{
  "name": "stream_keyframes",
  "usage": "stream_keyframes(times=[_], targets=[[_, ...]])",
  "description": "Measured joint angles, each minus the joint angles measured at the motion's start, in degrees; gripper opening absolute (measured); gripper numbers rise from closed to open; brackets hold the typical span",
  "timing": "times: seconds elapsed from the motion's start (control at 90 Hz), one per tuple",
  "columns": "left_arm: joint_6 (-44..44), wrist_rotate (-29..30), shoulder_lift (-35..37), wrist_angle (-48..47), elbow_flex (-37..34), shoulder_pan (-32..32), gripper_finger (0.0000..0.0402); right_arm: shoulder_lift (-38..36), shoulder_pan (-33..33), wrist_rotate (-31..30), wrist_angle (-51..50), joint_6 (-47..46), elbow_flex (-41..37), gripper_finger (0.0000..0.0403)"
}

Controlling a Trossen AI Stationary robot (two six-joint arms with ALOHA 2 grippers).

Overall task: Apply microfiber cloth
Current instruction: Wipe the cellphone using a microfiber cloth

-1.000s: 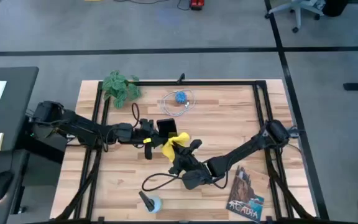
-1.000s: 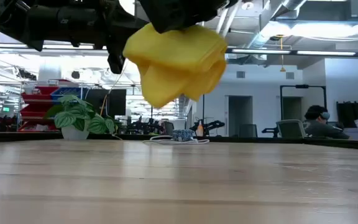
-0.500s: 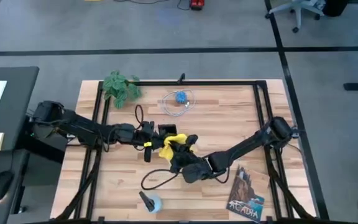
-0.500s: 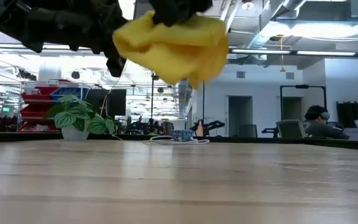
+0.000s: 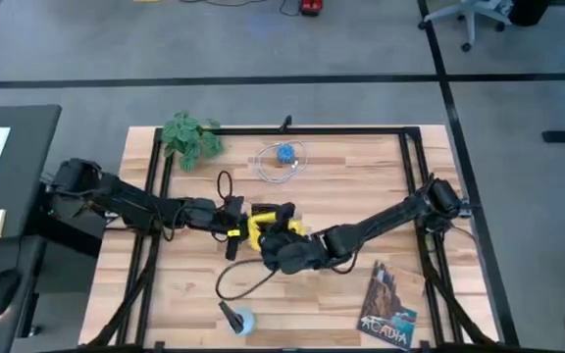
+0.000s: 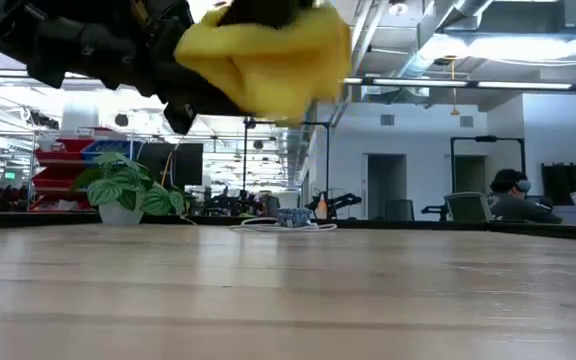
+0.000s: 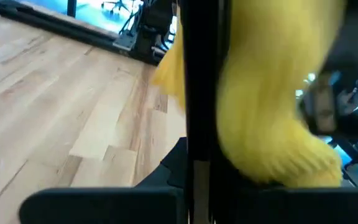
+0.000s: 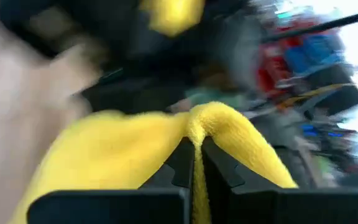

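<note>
Microfiber cloth, bright yellow, soft and rumpled, is held clear of the light wooden slatted table, near the table's centre in the high view. It hangs bunched between the two grippers, which meet there.

Right gripper: its two dark fingers are drawn nearly together, clamped on a raised fold of the yellow fabric, as the right wrist view shows. The cloth spreads to either side of the fingers. In the high view this gripper comes in from about 4 o'clock, its dark arm running back to the table's right edge.

Left gripper: it reaches in from about 9 o'clock and holds a black rectangular smartphone, seen edge-on in the left wrist view as a thin dark bar. The cloth lies pressed against the phone's side there. The fingers are drawn nearly together.

Low view: the cloth hangs high above the tabletop, dark gripper parts just beside it at 9 o'clock.

Other items: a green leafy potted plant at about 11 o'clock, a blue object in a coiled white cable at 12 o'clock, and an illustrated book at about 5 o'clock.
</note>
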State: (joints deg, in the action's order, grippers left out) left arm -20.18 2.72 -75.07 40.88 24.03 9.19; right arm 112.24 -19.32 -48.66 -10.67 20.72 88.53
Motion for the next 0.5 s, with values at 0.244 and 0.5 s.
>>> stream_keyframes(times=[0.244, 0.5], targets=[[-0.4, -0.1, 0.1, -0.1, 0.1, -0.1, 0.0011, -0.5, -0.1, -10.9, 9.1, 11.6, -0.2, 0.0], [-0.7, -1.1, 0.0, -1.9, 0.0, 0.0, 0.0011, -0.8, -0.2, -6.0, 0.4, 2.2, 0.1, 0.0]])
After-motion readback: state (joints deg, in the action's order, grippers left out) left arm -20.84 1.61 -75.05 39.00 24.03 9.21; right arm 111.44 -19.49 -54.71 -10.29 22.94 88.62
